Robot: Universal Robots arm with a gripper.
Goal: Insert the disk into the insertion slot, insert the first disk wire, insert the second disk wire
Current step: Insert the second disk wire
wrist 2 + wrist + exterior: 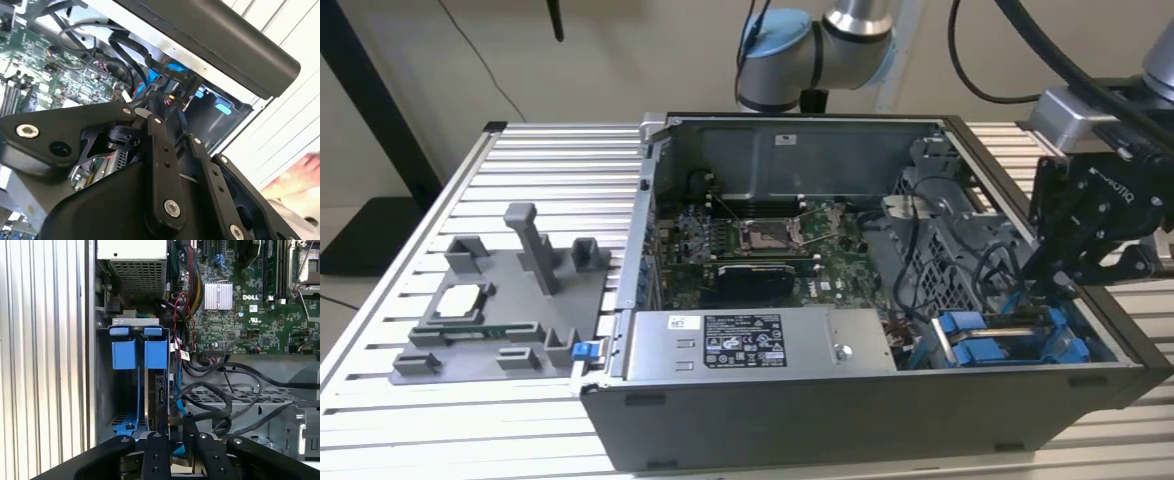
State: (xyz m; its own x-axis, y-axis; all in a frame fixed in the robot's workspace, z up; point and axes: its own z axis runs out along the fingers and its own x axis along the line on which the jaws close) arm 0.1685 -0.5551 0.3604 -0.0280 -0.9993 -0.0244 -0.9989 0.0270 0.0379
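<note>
The disk [160, 390] stands edge-on in its blue carrier [156, 354] inside the insertion slot [102, 390], a grey metal bay at the case's front corner on the exterior view's right [1003, 338]. My gripper [175, 436] sits right at the disk's open end, and its black fingers [155, 452] are open near a black wire plug. A blue wire [178, 405] and black wires [220, 405] run beside it. In the second wrist view the gripper [174, 131] points at a cluster of plugs [172, 96]. In the exterior view the gripper [1047, 285] reaches down into the bay.
A silver power supply box [761, 343] fills the case front, with the motherboard [774, 245] behind it. A perforated cage wall [240, 397] lies beside the bay. A grey parts fixture [494, 300] stands on the table at the exterior view's left. A hand [307, 167] shows beyond the case.
</note>
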